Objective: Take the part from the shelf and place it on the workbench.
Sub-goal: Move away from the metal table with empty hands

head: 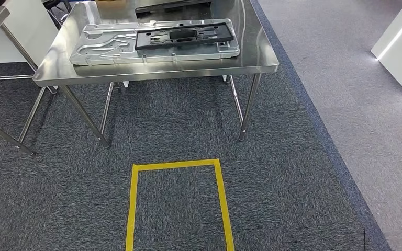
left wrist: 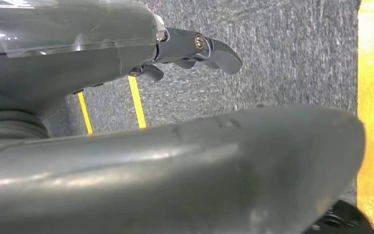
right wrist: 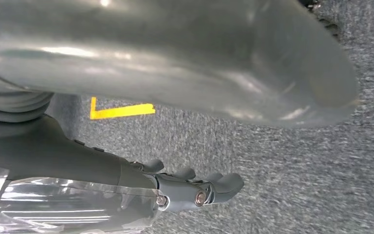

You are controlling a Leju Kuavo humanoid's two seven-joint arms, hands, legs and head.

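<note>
Part (head: 184, 35): black frame, seen lying on the silver panel (head: 110, 44) on the steel workbench (head: 251, 55), already placed by the look of it.
Risk: if bumped, the workbench could be jolted and the frame slid off.
Left hand (left wrist: 195, 48): hung over the carpet (head: 293, 172), fingers loosely spread, nothing held.
Right hand (right wrist: 195, 187): likewise loose, nothing held.

Workbench (head: 261, 60) far edge cut off, left robot hand (left wrist: 195, 48) fingers mostly hidden — thumb blocks
</note>
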